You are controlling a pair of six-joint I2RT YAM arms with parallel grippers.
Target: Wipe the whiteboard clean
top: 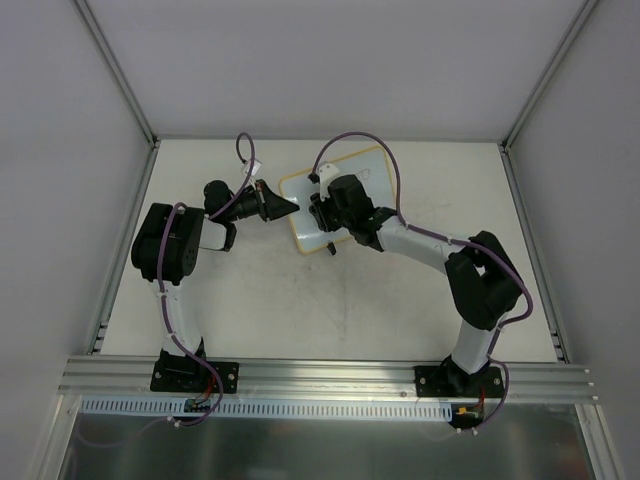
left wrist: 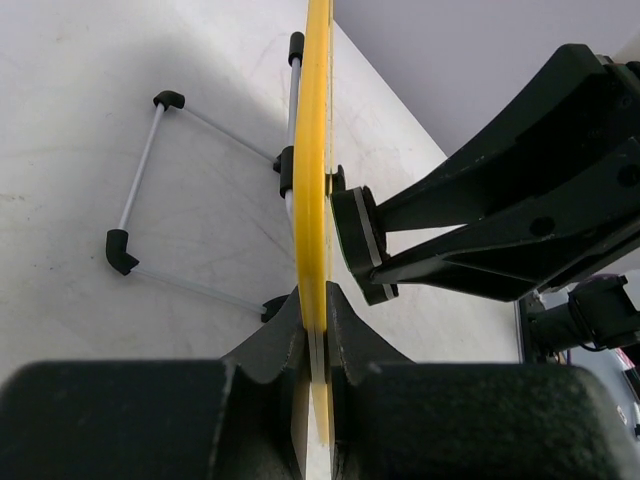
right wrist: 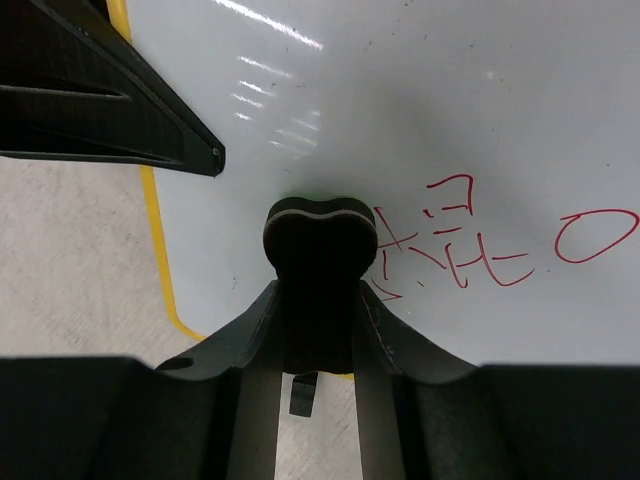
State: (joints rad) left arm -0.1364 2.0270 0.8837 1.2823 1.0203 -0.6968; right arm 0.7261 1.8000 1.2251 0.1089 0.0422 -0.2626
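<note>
Clamping the whiteboard [left wrist: 318, 150] by its rim, the left fingers [left wrist: 268, 350] are steadying it; the right fingers [right wrist: 250, 340], gripping the eraser [right wrist: 320, 250], are needing flat pressure across the writing [right wrist: 450, 245] beside them.

We see a pale, off-white desk [top: 300, 310] marked with faint grey scuffs and smudges, most of them near its middle. Plain grey panels close it in: a far wall [top: 330, 60], a left wall [top: 50, 200] and a right wall [top: 600, 200]. Aluminium posts rise at the far left corner [top: 115, 70] and the far right corner [top: 548, 72]. A broad grooved aluminium rail [top: 330, 375] runs along the near edge. Just nearer than it lies a white slotted strip [top: 330, 408], then a shiny metal sheet [top: 330, 445].
</note>
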